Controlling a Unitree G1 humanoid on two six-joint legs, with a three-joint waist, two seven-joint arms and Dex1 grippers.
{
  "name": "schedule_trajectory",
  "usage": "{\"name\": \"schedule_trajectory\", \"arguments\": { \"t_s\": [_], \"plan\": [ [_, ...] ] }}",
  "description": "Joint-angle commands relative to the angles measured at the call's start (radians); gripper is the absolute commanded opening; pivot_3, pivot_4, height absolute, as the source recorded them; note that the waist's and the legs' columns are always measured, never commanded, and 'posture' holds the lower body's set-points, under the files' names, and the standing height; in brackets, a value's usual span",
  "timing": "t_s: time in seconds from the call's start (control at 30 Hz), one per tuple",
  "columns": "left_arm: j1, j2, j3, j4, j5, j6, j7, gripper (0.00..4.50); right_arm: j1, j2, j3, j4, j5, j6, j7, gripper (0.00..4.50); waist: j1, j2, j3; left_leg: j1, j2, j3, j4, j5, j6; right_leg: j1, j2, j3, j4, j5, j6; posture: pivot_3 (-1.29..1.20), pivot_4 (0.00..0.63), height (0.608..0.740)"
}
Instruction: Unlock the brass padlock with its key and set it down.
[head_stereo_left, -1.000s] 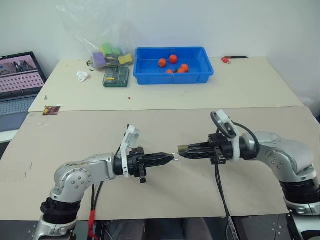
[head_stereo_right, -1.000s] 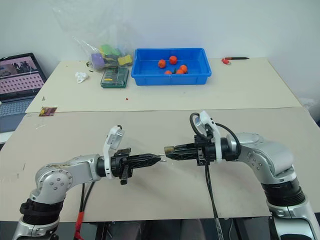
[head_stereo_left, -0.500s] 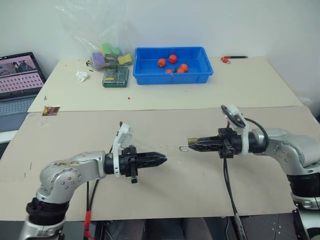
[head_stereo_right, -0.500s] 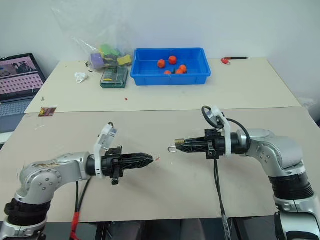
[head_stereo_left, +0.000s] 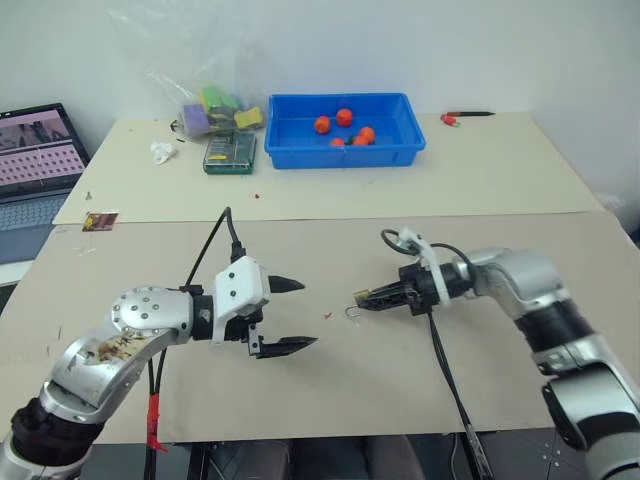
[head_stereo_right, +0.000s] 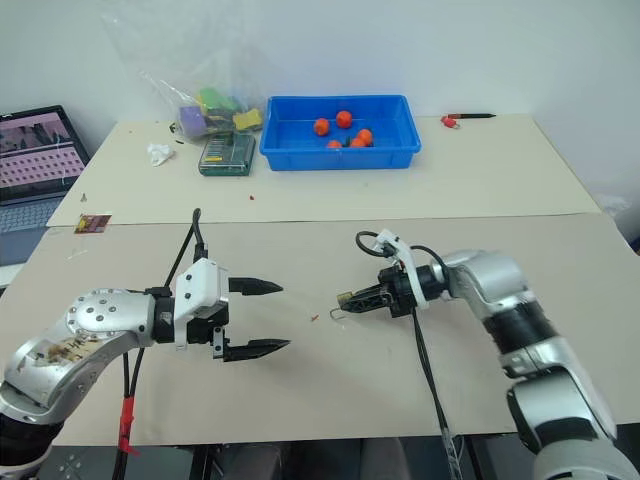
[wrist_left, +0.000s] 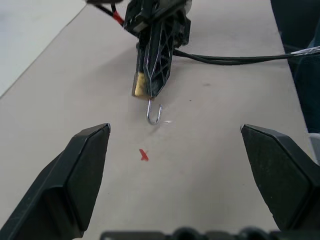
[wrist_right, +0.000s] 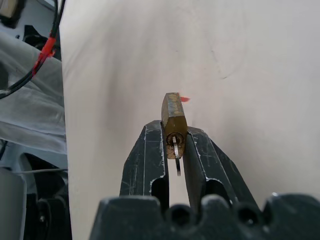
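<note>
Brass padlock (wrist_right: 173, 120) clamped btwn right pincer (wrist_right: 175, 150) fingertips; shackle seemingly hanging open.

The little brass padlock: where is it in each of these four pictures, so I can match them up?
Left eye view: brass padlock at the right gripper tip, centre-right, low over the table.
Right eye view: padlock near the middle.
Left wrist view: padlock in the upper middle, silvery shackle hanging below it.
Right wrist view: padlock in the centre, clamped between the fingers.
Shared landmark: the small red scrap on the table beside it.
</note>
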Motion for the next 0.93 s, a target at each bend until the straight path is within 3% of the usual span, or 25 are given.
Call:
{"name": "schedule_trajectory", "arguments": {
  "t_s": [0.03,0.07,0.13,0.27,0.4,0.47,0.57,0.7,0.93],
  "plan": [
    [0.018,-0.027,-0.008,-0.061,0.021,-0.01,0.04,4.48,-0.075,0.042,0.002,0.127,-0.037,0.006,0.052,0.16,0.0,0.0,0.0,0.0,0.0,-0.001,0.0,0.0,0.0,0.0,0.0,0.0,0.001,0.0,0.0,0.0,0.15,0.74],
    [0.025,-0.031,-0.009,-0.067,0.027,-0.011,0.046,4.48,-0.089,0.055,-0.002,0.163,-0.044,0.011,0.059,0.16,0.0,0.0,0.0,0.0,0.0,-0.002,0.0,0.0,0.0,0.0,0.0,0.0,0.001,0.0,0.0,0.0,0.15,0.74],
    [0.029,-0.044,-0.015,-0.073,0.032,-0.004,0.061,4.5,-0.111,0.064,-0.002,0.225,-0.071,-0.005,0.077,1.1,-0.001,0.0,0.0,0.0,0.0,-0.003,0.0,0.0,-0.001,0.0,0.0,0.0,0.001,0.0,0.0,0.0,0.15,0.74],
    [0.036,-0.066,-0.008,-0.072,0.026,0.006,0.083,4.5,-0.145,0.044,-0.017,0.338,-0.13,-0.052,0.109,2.31,0.001,0.0,0.0,0.0,0.0,-0.004,0.0,0.0,-0.001,0.0,0.0,0.0,0.001,0.0,0.0,0.0,0.15,0.74],
    [0.029,-0.111,0.028,-0.049,-0.032,0.029,0.109,4.5,-0.155,-0.053,-0.056,0.413,-0.18,-0.154,0.179,3.77,0.002,0.0,0.0,0.0,-0.001,-0.003,0.0,0.0,-0.001,0.0,0.0,0.0,0.001,0.0,0.0,0.0,0.15,0.74],
    [0.006,-0.126,0.059,-0.026,-0.084,0.08,0.119,4.5,-0.114,-0.165,-0.069,0.36,-0.215,-0.281,0.25,4.41,0.011,0.001,0.0,0.0,-0.001,-0.003,0.0,0.0,-0.001,0.0,0.0,0.0,0.001,0.0,0.0,0.0,0.15,0.74],
    [-0.027,-0.119,0.078,-0.003,-0.114,0.117,0.101,4.5,-0.042,-0.283,-0.119,0.232,-0.204,-0.39,0.327,4.47,0.01,0.001,0.0,-0.001,-0.001,-0.001,0.0,0.0,-0.001,0.0,0.0,-0.002,0.002,0.0,0.0,0.0,0.15,0.74],
    [-0.084,-0.113,0.11,0.058,-0.106,0.109,0.096,4.5,0.109,-0.376,-0.243,-0.035,-0.165,-0.497,0.312,4.47,-0.015,0.001,0.0,0.0,0.001,-0.001,0.0,-0.002,-0.002,0.0,0.0,-0.001,0.002,0.0,0.0,0.0,0.15,0.74],
    [-0.142,-0.058,0.077,0.174,-0.013,0.051,0.02,4.5,0.263,-0.352,-0.428,-0.47,-0.015,-0.323,0.109,4.47,-0.025,0.001,0.0,0.003,0.002,0.0,0.0,-0.002,-0.002,0.0,0.0,0.001,0.002,0.0,0.001,0.0,0.15,0.74]
  ]
}}
